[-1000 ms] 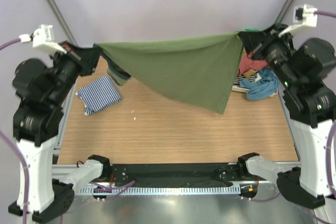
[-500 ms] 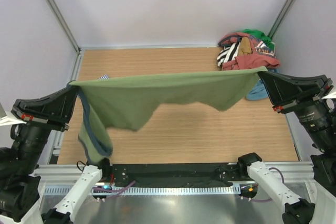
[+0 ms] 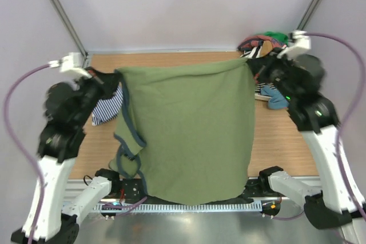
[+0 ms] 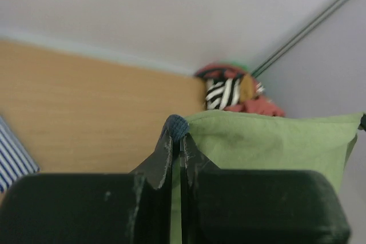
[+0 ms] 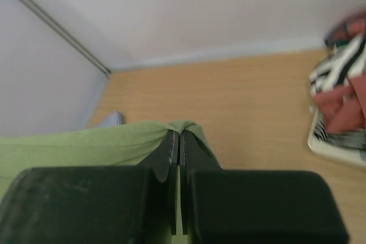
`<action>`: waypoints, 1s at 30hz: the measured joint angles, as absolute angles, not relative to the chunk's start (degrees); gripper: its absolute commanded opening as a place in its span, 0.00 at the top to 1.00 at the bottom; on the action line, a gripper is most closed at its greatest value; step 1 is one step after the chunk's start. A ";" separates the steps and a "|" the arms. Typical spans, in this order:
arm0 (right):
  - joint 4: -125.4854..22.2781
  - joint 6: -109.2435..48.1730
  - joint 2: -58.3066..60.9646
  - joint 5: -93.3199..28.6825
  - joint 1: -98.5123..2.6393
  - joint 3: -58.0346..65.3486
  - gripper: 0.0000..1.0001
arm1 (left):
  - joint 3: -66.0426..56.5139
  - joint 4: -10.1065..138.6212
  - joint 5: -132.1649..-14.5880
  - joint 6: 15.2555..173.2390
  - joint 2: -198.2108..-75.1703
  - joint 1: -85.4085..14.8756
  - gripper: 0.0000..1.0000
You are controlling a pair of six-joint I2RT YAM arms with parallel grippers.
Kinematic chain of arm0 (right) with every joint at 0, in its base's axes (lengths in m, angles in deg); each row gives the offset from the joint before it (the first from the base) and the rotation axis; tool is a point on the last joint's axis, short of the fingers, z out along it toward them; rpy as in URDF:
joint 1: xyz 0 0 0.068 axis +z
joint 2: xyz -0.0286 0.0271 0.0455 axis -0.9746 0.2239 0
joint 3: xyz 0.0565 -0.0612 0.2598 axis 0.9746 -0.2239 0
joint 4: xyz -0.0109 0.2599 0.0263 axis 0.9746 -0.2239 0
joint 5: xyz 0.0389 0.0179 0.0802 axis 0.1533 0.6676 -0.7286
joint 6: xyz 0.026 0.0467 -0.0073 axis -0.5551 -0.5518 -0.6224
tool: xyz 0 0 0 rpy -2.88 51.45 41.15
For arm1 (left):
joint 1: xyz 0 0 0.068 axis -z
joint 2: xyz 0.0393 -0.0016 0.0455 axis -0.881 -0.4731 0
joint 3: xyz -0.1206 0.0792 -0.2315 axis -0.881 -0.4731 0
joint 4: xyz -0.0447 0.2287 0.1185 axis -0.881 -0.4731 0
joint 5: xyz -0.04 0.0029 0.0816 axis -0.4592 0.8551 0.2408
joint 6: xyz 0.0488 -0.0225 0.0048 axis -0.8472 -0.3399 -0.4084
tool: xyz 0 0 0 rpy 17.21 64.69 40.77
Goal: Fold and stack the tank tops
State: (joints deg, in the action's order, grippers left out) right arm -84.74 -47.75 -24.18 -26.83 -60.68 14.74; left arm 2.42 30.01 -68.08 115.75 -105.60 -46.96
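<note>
Left gripper point(image 3: 118, 76): jaws pressed together, clamped on one top corner of the green tank top point(image 3: 194, 130). In the left wrist view a fold of navy trim point(image 4: 177, 125) sits pinched at the fingertips point(image 4: 166, 147), and the green cloth runs off to the gripper's right.

Striped tank top point(image 3: 106, 107): lies on the table point(image 3: 286, 141) just below and beside the left gripper. It is partly covered by that arm and by the green cloth, so its outline cannot be made out.

Green tank top: spread between both grippers and falling from them toward the arm bases. An armhole edged in navy point(image 3: 128, 135) hangs under the left gripper. The lower hem hides the middle of the table's near edge. Whether the cloth rests on the table cannot be determined.

Right gripper point(image 3: 251, 66): jaws together, clamped on the opposite top corner, which bunches around the fingertips point(image 5: 170, 144) in the right wrist view.

Clothes pile point(image 3: 266, 44): just beyond and to the right of the right gripper, partly hidden by that arm.
</note>
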 measured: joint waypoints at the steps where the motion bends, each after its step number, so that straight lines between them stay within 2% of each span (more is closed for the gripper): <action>1: -84.05 -47.93 -22.02 -25.45 -60.68 11.75 0.99 | -1.34 31.30 -67.36 116.34 -107.46 -46.96 1.00; 5: -81.42 -49.22 -9.80 -21.65 -60.68 3.44 0.99 | -15.22 36.99 -64.27 118.72 -117.66 -46.96 1.00; 8: -79.02 -49.85 -2.24 -20.14 -60.92 1.98 0.99 | -19.77 40.05 -62.11 120.03 -127.87 -47.00 1.00; 12: -72.46 -51.53 8.60 -18.59 -62.32 3.29 0.99 | -18.11 45.79 -60.23 120.86 -142.45 -47.74 1.00; 16: -67.54 -53.92 22.77 -18.15 -65.12 11.46 0.96 | -6.28 49.51 -59.75 121.28 -158.54 -49.71 1.00; 17: -66.97 -54.42 26.77 -18.04 -65.84 14.65 0.49 | -2.57 49.71 -59.75 121.30 -162.47 -50.35 0.98; 18: -66.34 -55.07 30.66 -18.13 -66.47 18.15 0.26 | 1.24 49.68 -59.81 121.43 -165.88 -50.98 0.57; 19: -66.23 -55.69 34.46 -18.15 -67.00 21.87 0.14 | 4.45 49.33 -60.06 121.41 -168.50 -51.50 0.39; 20: -66.45 -56.10 37.89 -18.11 -67.35 25.58 0.10 | 8.39 48.70 -60.47 121.52 -171.59 -52.20 0.31; 21: -67.04 -56.43 40.95 -17.87 -67.65 29.43 0.08 | 12.38 47.41 -60.80 121.85 -174.27 -52.86 0.24; 24: -67.35 -56.69 44.65 -17.91 -68.38 33.49 0.07 | 20.17 44.11 -60.49 122.65 -178.56 -54.26 0.17; 26: -66.69 -56.67 43.20 -17.98 -68.46 31.31 0.08 | 18.83 42.45 -59.31 122.79 -176.92 -54.74 0.14; 30: -65.23 -56.58 33.37 -19.77 -68.22 18.57 0.11 | 10.51 39.78 -57.02 122.79 -168.72 -54.65 0.12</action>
State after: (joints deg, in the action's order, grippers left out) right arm -65.23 -56.58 33.37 -19.77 -68.22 18.57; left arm 10.51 39.78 -57.02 122.79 -168.72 -54.65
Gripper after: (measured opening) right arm 0.903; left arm 0.867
